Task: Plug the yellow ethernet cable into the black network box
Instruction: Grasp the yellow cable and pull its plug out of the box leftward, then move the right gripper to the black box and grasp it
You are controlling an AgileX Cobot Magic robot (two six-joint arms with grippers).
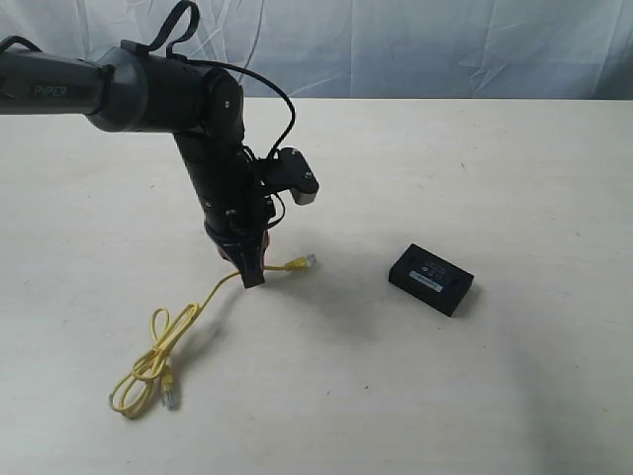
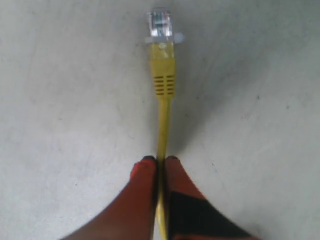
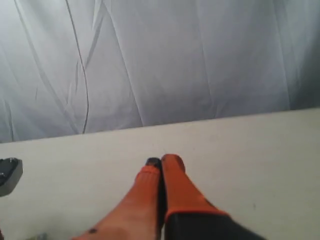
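The yellow ethernet cable (image 1: pixel 188 322) lies on the table, looped at the lower left with one clear plug (image 1: pixel 170 398) resting there. My left gripper (image 1: pixel 251 280) is shut on the cord a short way behind the other clear plug (image 1: pixel 309 261). In the left wrist view the yellow cable (image 2: pixel 163 125) runs out from between the orange fingers (image 2: pixel 145 172) to that plug (image 2: pixel 160 24). The black network box (image 1: pixel 431 278), with a pale label on top, lies flat to the right of the plug, apart from it. My right gripper (image 3: pixel 161 161) is shut and empty; the exterior view does not show it.
A pale table (image 1: pixel 514 178) carries everything, with a wrinkled white cloth backdrop (image 1: pixel 425 45) behind its far edge. The left arm (image 1: pixel 168 94) reaches in from the upper left. A grey object (image 3: pixel 9 175) sits at the edge of the right wrist view.
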